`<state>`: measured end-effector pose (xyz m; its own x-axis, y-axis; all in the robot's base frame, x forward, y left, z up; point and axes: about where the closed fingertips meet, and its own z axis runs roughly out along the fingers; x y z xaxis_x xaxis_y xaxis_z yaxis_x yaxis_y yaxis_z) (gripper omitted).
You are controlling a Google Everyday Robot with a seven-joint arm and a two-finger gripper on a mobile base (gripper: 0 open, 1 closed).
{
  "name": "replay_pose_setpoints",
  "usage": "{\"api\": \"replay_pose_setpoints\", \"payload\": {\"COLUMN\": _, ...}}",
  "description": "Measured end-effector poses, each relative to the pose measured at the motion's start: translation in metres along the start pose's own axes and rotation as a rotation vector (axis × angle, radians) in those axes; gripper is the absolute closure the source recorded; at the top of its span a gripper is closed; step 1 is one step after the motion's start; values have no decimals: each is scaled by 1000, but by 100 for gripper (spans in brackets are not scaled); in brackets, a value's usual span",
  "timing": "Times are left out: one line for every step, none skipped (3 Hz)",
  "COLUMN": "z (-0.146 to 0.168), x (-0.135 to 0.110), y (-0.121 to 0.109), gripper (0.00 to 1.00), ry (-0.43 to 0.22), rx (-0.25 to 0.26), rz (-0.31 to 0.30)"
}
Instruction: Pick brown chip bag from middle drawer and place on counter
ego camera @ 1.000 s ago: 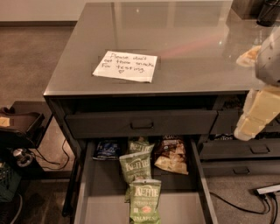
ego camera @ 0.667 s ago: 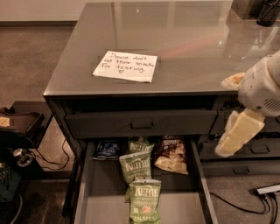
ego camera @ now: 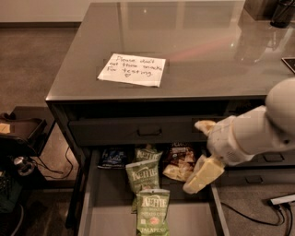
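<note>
The brown chip bag (ego camera: 178, 160) lies at the back of the open middle drawer (ego camera: 87, 203), right of centre. It is dark and glossy with pale chips pictured. My gripper (ego camera: 193, 156) hangs over the drawer's right side, just right of the bag and above it. Its two pale yellow fingers (ego camera: 203, 174) are spread apart and hold nothing. The white arm (ego camera: 258, 133) reaches in from the right. The counter (ego camera: 198, 50) is the glossy grey top above, with a white handwritten note (ego camera: 132, 69) on it.
Three green Kettle bags (ego camera: 144, 176) lie down the drawer's middle, and a dark blue bag (ego camera: 113, 157) sits at the back left. A closed drawer front with a handle (ego camera: 150, 130) is above. Dark objects stand at the counter's far right (ego camera: 282, 13). Cables and gear lie on the floor at left (ego camera: 18, 156).
My gripper has come down and to the left, from beside the counter's right edge to over the drawer next to the brown chip bag. The bags have not moved.
</note>
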<state>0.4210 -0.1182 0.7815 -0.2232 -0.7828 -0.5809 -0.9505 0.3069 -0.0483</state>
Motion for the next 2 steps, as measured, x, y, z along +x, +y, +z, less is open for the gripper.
{"api": "replay_pose_setpoints", "payload": {"z": 5, "x": -5, "y": -8, "gripper": 0, "ry": -18, "rx": 41, "rz": -4}}
{"api": "replay_pose_setpoints", "payload": {"z": 5, "x": -5, "y": -8, "gripper": 0, "ry": -18, "rx": 41, "rz": -4}}
